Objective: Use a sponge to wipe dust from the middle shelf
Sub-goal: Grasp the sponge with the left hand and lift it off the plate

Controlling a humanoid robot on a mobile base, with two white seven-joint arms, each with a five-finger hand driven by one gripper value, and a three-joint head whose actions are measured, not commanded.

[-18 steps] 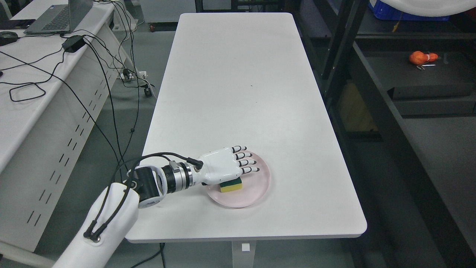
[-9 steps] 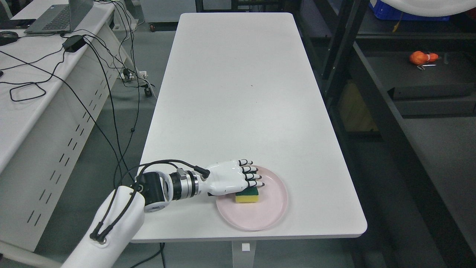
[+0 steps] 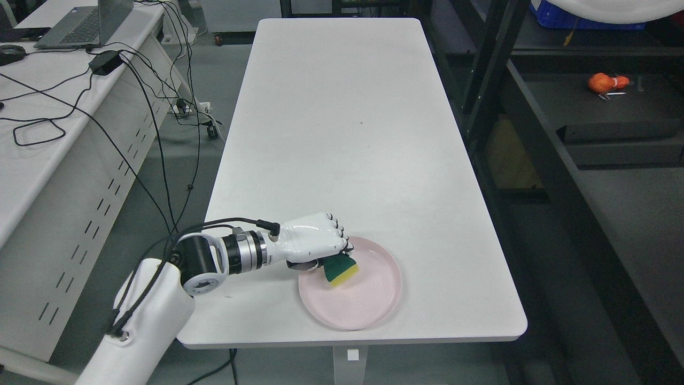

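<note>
we find the left hand [image 3: 315,247] with fingers curled tight on the sponge [image 3: 340,269], tilted over the pink plate [image 3: 374,305]; we judge it light, soft and compressible, best gripped across its sides.

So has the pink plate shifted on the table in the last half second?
Yes. The pink plate has slid left, away from the table's right edge, with the left hand gripping the sponge.

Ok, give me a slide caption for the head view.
Left hand, fingers curled around the tilted yellow-green sponge, over the pink plate on the white table.
</note>
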